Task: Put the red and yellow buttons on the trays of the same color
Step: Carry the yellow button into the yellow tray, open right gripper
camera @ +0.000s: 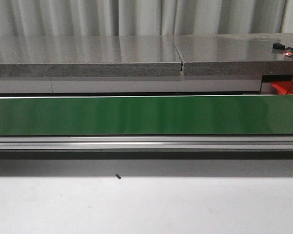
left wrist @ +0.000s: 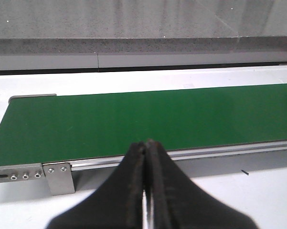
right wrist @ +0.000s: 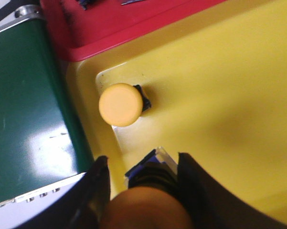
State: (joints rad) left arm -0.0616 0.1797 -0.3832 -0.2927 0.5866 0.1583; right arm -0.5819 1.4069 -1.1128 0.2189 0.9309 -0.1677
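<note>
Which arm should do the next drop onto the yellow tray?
Right. Its gripper already holds a button above the yellow tray. The left gripper is shut, holding nothing, in front of the green belt.

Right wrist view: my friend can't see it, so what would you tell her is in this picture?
The right gripper is shut on a button with an orange-looking cap, held over the yellow tray. A yellow button already sits in the tray's corner. A red tray lies next to the yellow one, and the green belt runs alongside both.
</note>
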